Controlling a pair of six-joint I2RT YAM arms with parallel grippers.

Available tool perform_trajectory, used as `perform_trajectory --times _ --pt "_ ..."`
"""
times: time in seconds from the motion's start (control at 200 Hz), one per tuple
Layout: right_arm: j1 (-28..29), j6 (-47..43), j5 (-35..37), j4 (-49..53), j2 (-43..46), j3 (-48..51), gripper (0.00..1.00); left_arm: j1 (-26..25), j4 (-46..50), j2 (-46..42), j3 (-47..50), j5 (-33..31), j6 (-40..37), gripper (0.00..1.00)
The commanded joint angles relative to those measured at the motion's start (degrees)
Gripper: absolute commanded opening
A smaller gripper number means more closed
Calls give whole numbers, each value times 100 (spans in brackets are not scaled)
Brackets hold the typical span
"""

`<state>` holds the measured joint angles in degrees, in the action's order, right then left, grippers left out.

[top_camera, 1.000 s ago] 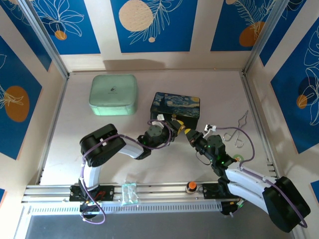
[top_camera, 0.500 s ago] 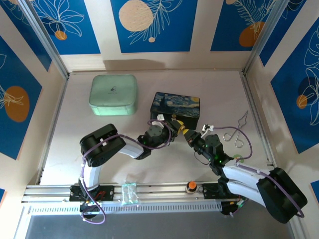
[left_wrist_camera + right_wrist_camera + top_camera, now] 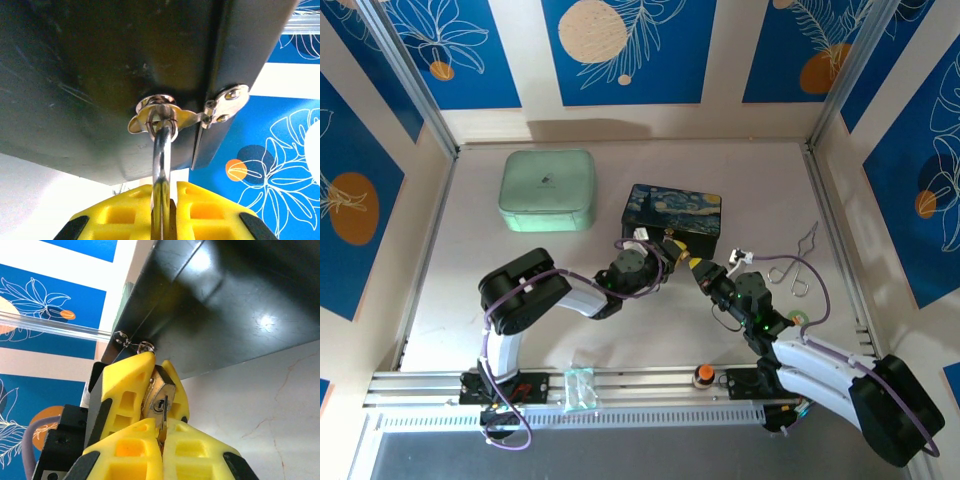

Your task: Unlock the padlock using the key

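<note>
Top external, dark box (image 3: 672, 215): centre of frame, both arms meeting at its near side.
Left gripper (image 3: 669, 246): yellow fingers (image 3: 210, 210) clamped on the padlock (image 3: 159, 390), whose shackle (image 3: 161, 145) threads the box's hasp (image 3: 185, 117).
Right gripper (image 3: 162, 440): bottom of right wrist frame, pinched shut on the key (image 3: 164, 419).
Padlock: mid-frame in right wrist view, keyhole (image 3: 161, 404) facing the key.
Key: thin blade at the keyhole, seemingly just entering.
Advice: line blade with slot, seat fully, then twist gently while left grip steadies the body.

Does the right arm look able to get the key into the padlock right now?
Probably yes. The left claw holds the padlock with its keyhole facing the right claw, nothing lies between, and the key tip looks right at the slot.
</note>
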<state>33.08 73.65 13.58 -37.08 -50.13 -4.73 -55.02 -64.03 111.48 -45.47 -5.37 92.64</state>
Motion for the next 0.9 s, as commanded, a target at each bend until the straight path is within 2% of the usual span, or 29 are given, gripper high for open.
perform_trajectory --times 0.0,0.135,0.36,0.58,0.725,0.895 --pt "71 -144 184 -357 -54 25 0 53 -302 -39 -87 10 -64 0" --pt "104 -166 156 -382 -208 -63 0 49 -383 8 -120 47 40 0" --pt "112 -117 107 -1152 -730 -6 0 1 -551 132 -214 174 307 0" --pt "57 -135 114 -765 -555 -43 0 -26 -813 131 -150 181 464 0" --pt "-527 -56 -795 -1178 -847 21 0 -35 -1110 115 -144 257 568 0" --pt "-1024 66 -1499 -1555 -1160 10 0 -54 -1320 150 -181 388 858 0"
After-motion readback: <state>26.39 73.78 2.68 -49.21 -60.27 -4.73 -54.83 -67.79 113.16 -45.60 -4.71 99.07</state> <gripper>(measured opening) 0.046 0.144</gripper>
